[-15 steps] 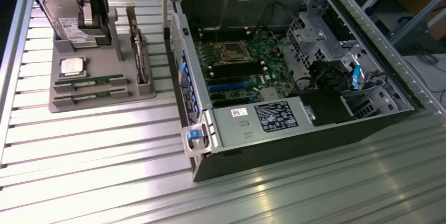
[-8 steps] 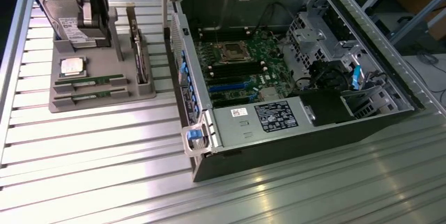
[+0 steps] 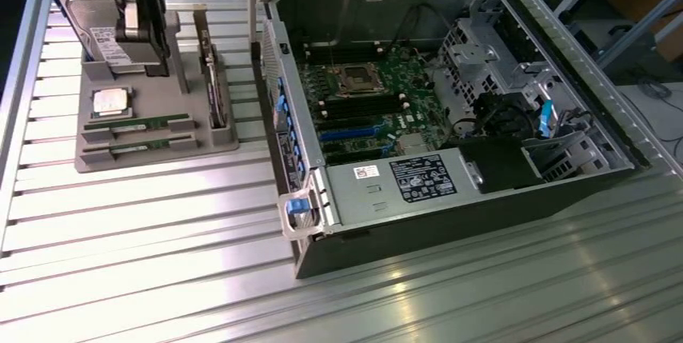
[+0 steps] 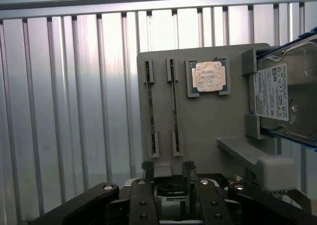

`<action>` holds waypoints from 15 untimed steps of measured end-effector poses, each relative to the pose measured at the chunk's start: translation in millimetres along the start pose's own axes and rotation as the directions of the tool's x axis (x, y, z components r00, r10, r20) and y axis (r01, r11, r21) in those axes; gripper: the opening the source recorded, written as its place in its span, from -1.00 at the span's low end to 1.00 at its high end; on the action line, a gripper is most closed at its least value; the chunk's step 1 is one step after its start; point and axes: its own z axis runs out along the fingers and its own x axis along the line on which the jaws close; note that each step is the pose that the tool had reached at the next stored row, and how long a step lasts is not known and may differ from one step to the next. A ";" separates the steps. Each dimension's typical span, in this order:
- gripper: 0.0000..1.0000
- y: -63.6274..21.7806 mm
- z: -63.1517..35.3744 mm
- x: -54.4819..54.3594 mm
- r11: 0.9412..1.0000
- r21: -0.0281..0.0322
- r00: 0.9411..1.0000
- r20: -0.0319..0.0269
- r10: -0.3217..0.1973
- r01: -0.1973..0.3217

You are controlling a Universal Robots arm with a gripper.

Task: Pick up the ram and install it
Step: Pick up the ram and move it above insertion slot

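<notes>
Two thin green ram sticks (image 3: 139, 123) (image 3: 139, 147) lie in slots at the near end of the grey holder tray (image 3: 160, 159). In the wrist view the same sticks (image 4: 150, 108) (image 4: 174, 106) stand side by side on the tray (image 4: 208, 126). My gripper (image 3: 144, 55) hangs over the tray's far end, above the hard drive, away from the sticks. In the wrist view the gripper (image 4: 167, 168) is open, its fingertips (image 4: 147, 166) apart with nothing between them.
A square silver CPU (image 3: 110, 101) and a labelled hard drive (image 3: 107, 39) also sit on the tray, and an expansion card (image 3: 217, 87) stands on edge. The open computer case (image 3: 449, 95) with its motherboard (image 3: 363, 103) lies at the exterior view's right. Everything rests on a ribbed aluminium table (image 3: 160, 247).
</notes>
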 end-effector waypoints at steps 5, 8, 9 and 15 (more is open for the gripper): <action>-0.28 21.5 0.9 1.0 1.000 0.001 1.000 0.000 0.000 0.000; -0.28 28.1 1.1 1.4 1.000 0.001 1.000 0.000 0.000 0.000; -0.28 29.0 1.6 1.4 1.000 0.001 1.000 0.000 0.000 0.000; -0.28 33.9 9.7 1.8 1.000 0.001 1.000 0.000 0.000 0.000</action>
